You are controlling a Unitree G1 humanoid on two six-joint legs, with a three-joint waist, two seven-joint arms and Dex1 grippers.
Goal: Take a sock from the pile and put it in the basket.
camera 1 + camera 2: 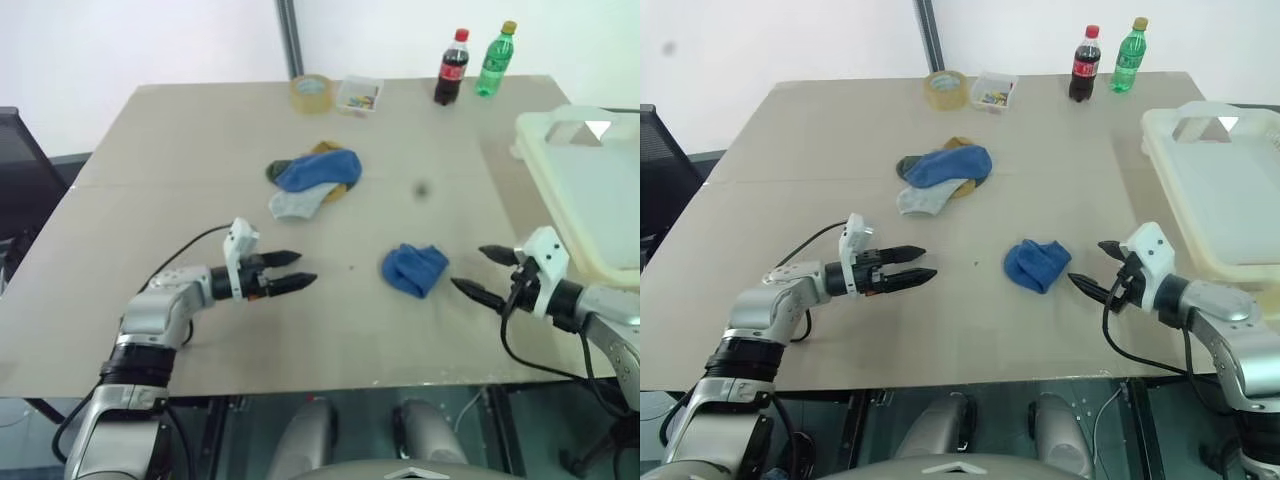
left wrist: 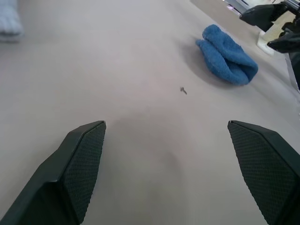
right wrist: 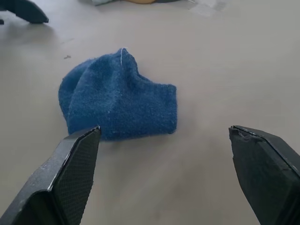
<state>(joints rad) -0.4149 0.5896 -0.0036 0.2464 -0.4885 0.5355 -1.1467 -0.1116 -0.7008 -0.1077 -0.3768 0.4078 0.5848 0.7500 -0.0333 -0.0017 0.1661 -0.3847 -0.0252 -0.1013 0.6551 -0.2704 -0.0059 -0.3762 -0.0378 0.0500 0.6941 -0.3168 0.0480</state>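
A single blue sock (image 1: 415, 269) lies crumpled on the table (image 1: 180, 180), folded over on itself into a soft lump, its knit fuzzy and its cuff end turned toward the right gripper (image 1: 482, 272). It sits just in front of that gripper's fingertips, apart from them, with bare tabletop between. The right gripper's jaws stand spread wide, released, holding nothing and touching nothing; in the right wrist view the sock (image 3: 117, 98) lies ahead of the gap between the two black fingers (image 3: 70, 178), nearer to one of them.

Across from it, the left gripper (image 1: 296, 270) points at the same sock from the other side, well apart from it. Its jaws are also fully spread and empty, hovering close over the table; the left wrist view shows the sock (image 2: 227, 56) far ahead and off to one side of the gap between the pads (image 2: 82, 159), with the right gripper's dark fingertips beyond it.

The pile (image 1: 315, 180) lies farther out on the table, beyond both grippers: a blue sock on top, a light grey one below it, mustard yellow and dark green showing at the edges. The basket (image 1: 570, 150), pale cream with a handle cut-out, stands just beyond the right gripper, at the table's right edge.

At the far edge stand a roll of tape (image 1: 311, 92), a small clear box (image 1: 359, 96), a cola bottle (image 1: 451, 68) and a green bottle (image 1: 495, 60).
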